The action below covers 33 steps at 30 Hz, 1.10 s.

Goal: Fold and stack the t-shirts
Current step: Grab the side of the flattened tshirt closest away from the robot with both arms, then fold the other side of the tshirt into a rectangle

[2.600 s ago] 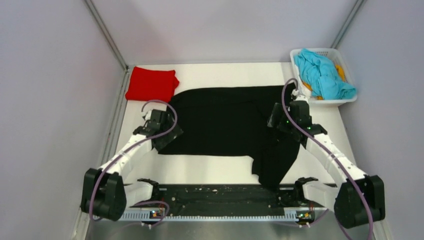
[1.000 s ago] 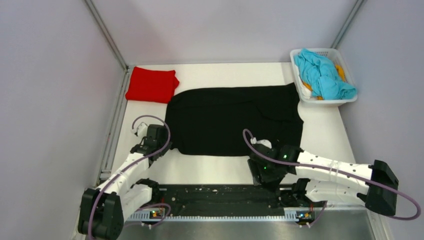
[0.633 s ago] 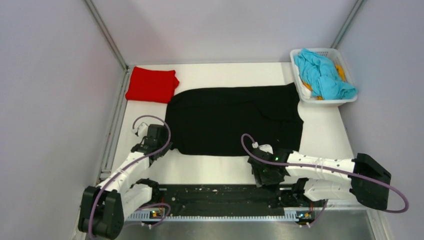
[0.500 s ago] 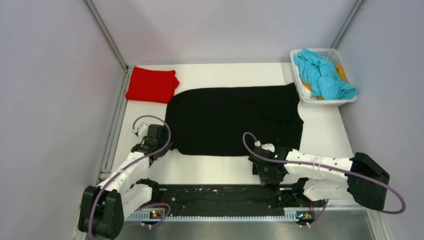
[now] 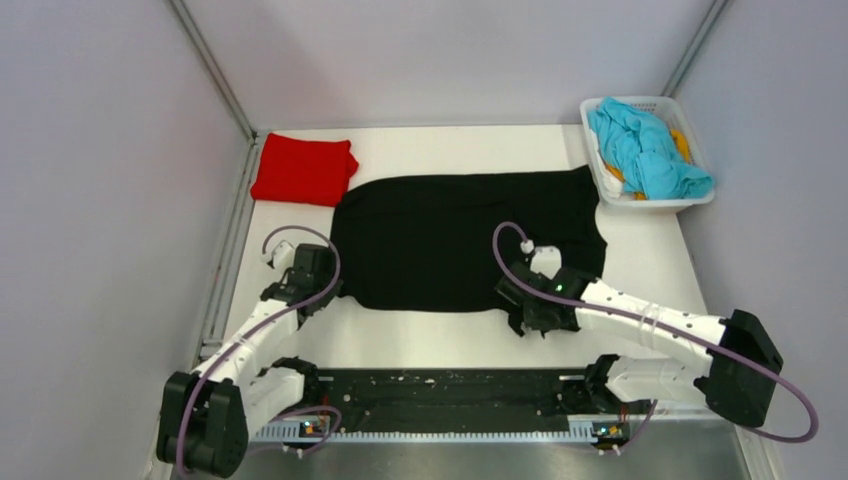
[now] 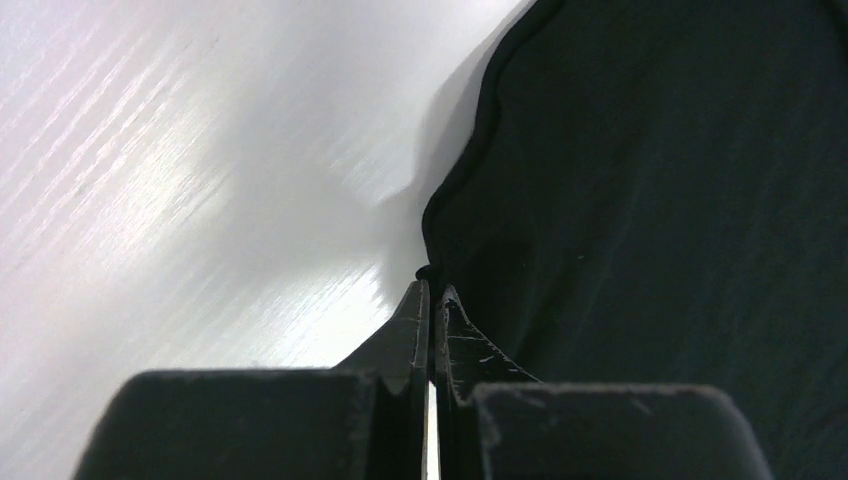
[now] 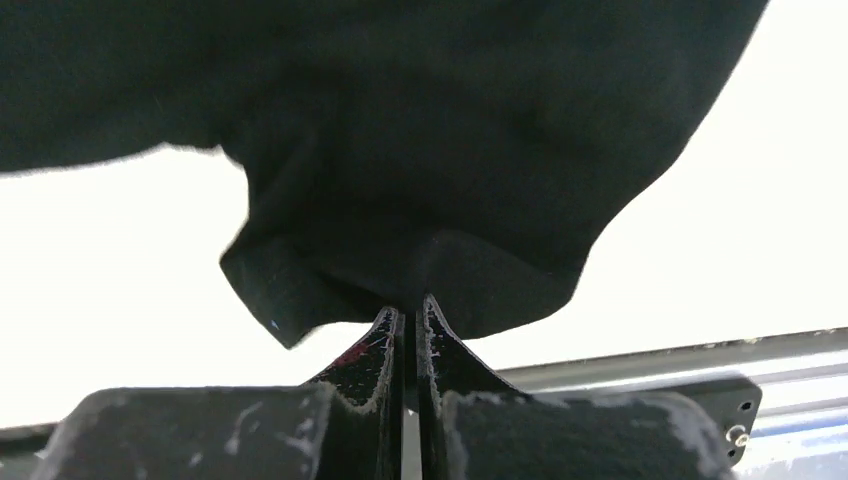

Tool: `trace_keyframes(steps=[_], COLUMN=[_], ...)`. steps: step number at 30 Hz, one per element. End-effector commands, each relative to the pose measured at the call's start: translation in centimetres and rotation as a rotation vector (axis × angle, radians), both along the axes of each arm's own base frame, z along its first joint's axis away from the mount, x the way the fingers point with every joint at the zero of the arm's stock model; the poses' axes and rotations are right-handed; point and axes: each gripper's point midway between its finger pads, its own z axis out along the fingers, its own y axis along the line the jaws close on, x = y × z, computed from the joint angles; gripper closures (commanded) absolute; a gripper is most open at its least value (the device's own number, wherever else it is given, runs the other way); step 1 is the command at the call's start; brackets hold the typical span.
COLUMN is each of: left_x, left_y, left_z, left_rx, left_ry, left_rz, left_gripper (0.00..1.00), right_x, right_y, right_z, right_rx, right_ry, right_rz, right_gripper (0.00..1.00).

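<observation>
A black t-shirt [image 5: 460,235] lies spread flat in the middle of the white table. A folded red t-shirt [image 5: 303,168] sits at the back left corner. My left gripper [image 5: 330,290] is at the black shirt's near left corner. In the left wrist view its jaws [image 6: 432,288] are shut, with the hem of the black cloth [image 6: 680,180] pinched at their tip. My right gripper [image 5: 518,310] is at the shirt's near right part. In the right wrist view it [image 7: 410,305] is shut on a bunched fold of black cloth [image 7: 450,130], held a little above the table.
A white basket [image 5: 655,100] at the back right holds a crumpled blue t-shirt [image 5: 645,150] and something orange. Grey walls close in both sides. A black rail [image 5: 440,390] runs along the near edge between the arm bases.
The right gripper closed on the black cloth hanging at the near edge and carried it up and away from the rail, towards the shirt. The left arm has barely moved.
</observation>
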Motion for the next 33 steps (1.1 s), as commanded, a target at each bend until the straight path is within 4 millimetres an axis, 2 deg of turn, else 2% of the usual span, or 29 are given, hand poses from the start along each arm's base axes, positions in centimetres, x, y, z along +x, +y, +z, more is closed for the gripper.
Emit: trace_keyframes(steps=[1,7,12,14,19,24,33], left_x=[3.1,5.8,8.3,9.3,12.1,14.2,16.9], left_y=[-0.1,0.9,1.5,1.6,2.2,2.2,3.0], left_z=[3.3,6.0,7.7,7.8,8.3,7.3,5.1], left_rx=[0.009,0.067,0.11,0.112,0.113,0.102,0.093], left_ry=[-0.093,-0.146,-0.15,-0.145,-0.131,-0.097,-0.042], left_rz=[0.017,0.069,0.091,0.094,0.097,0.086,0.103], left_gripper=[1.0,1.0,1.0,1.0,1.0,1.0,1.0], right_x=[5.3,11.3,15.9,17.8,21.7,25.6,33.8], right_y=[-2.2,-3.1,-2.7,-2.8,-4.0,-4.7,-3.6], right_z=[5.5,10.1,12.5,13.1,12.9,12.6,10.1], right_rx=[-0.078,-0.079,-0.03,-0.024,-0.042,-0.07,-0.088], right_ry=[-0.251,-0.429,-0.508,-0.529,-0.499,-0.479,-0.409], right_rz=[-0.103,-0.161,-0.155,-0.147,-0.134,-0.125,0.03], right_gripper=[1.0,1.0,1.0,1.0,1.0,1.0,1.0])
